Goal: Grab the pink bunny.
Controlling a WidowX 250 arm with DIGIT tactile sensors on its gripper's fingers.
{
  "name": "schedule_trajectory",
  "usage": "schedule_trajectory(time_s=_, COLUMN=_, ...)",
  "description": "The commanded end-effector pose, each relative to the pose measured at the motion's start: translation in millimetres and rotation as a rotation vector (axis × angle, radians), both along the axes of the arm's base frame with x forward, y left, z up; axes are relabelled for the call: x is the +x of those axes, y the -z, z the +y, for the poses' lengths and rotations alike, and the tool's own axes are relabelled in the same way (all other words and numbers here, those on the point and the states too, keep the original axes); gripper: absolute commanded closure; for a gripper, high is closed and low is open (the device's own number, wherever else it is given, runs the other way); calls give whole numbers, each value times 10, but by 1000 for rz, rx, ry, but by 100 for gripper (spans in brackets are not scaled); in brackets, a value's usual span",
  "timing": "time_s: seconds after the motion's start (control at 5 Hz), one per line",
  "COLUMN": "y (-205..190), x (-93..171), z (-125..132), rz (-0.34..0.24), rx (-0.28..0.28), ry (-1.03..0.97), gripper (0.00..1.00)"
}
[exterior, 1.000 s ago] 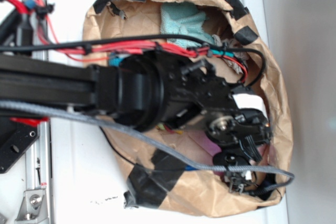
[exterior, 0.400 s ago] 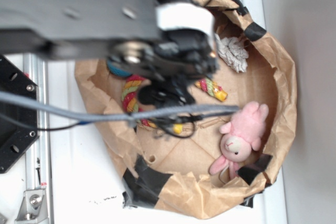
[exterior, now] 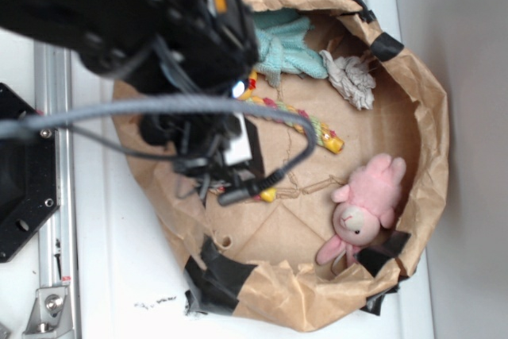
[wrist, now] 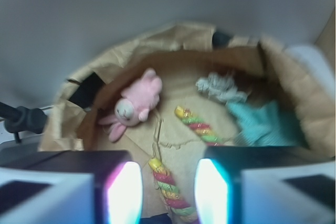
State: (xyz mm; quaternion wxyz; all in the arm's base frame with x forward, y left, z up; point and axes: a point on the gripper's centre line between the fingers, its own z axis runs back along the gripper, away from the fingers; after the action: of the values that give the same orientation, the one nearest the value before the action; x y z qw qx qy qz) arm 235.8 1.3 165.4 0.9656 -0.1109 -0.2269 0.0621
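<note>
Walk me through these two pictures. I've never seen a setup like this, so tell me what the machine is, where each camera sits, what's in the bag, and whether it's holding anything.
The black machine is a robot arm ending in a gripper, a two-fingered claw. One picture comes from a camera outside, looking down on the arm. The other comes from a camera on the arm's wrist, so the two glowing fingers frame its bottom edge. Below lies a brown paper bag, opened wide and patched with black tape. Inside are a pink bunny near the bag's wall, a coloured rope toy, a teal cloth and a grey-white fluffy thing. The fingers stand apart with nothing between them, so nothing is held. The bunny lies apart from the gripper, untouched.
</note>
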Motion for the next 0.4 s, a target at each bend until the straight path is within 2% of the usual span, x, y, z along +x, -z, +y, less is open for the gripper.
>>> schedule_trajectory(time_s=0.0, y=479, x=548, z=-261, rz=-90, rx=60, ry=208, gripper=0)
schedule_trajectory(time_s=0.2, y=681, x=888, z=-552, rz=-116, rx=121, ry=384, gripper=0)
